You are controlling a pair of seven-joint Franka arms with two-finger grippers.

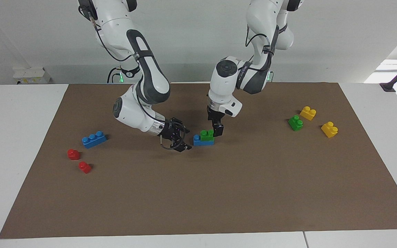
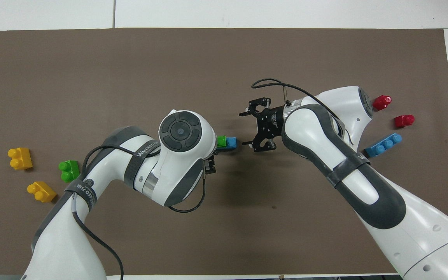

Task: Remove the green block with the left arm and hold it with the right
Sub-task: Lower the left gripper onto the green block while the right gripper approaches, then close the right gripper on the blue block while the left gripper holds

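Closing in: green block (image 1: 207, 134) sits stacked on blue brick (image 1: 199, 140). Left gripper (image 1: 218, 130) coming down toward block, opening unreadable; right gripper (image 1: 180, 139) spread wide, empty, beside brick. Next: right clamps brick, left pulls block.

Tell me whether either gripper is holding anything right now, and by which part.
Nothing is held yet. The left gripper is still coming down toward the small bright green plastic brick stacked on the blue plastic brick; the right gripper, fingers open, is beside the stack.
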